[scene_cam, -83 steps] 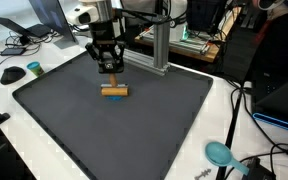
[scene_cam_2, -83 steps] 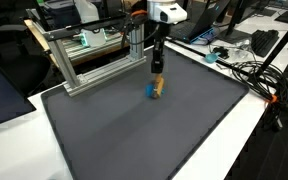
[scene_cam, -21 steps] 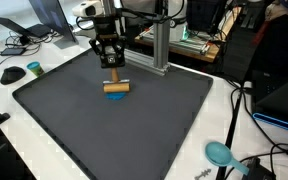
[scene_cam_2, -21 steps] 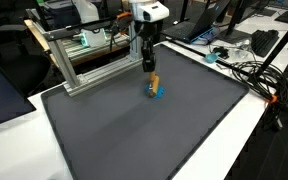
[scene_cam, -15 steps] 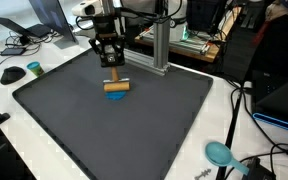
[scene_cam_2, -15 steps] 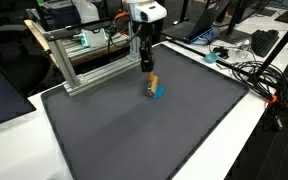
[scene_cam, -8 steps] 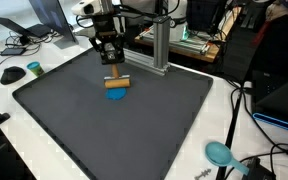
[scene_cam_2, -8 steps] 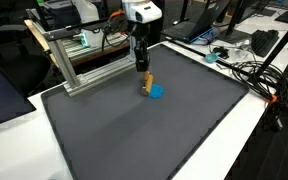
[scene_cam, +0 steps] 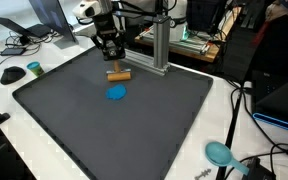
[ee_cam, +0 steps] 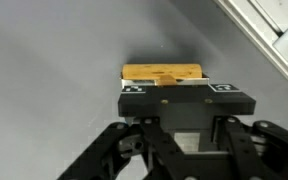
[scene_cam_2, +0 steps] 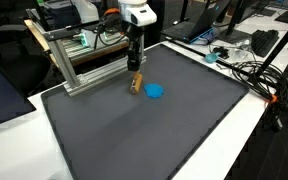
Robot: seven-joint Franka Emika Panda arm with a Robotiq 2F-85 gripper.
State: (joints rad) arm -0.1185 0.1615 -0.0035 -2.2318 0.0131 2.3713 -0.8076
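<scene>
Tool [scene_cam: 113, 65] is clamped on the handle of a small wood roller [scene_cam: 118, 73], jaws pinching it across its short side. In the wrist view the roller's barrel lies crosswise just beyond the black fingers [ee_cam: 134, 92]. The small white marks on the finger ends are too small to read.

Roller sits low over the dark grey mat [scene_cam: 104, 130]. Can't tell if it touches the mat or hangs just above it.

Blue disc [scene_cam: 116, 93] lies flat on the mat near the roller but apart from it, with nothing on top. It shows the same way in an exterior view, w/ the disc [scene_cam_2: 155, 91] beside the roller [scene_cam_2: 135, 83] and the tool [scene_cam_2: 134, 72] straight above the roller.

Aluminium frame [scene_cam: 159, 50] stands at the mat's far edge, close behind the arm.

Mat covers most of the white bench [scene_cam: 24, 150]. Off the mat are a black mouse [scene_cam: 12, 74], a teal scoop-like thing [scene_cam: 219, 153] near the bench corner, and cables [scene_cam_2: 249, 70]. No brand or label can be read on any of them.
</scene>
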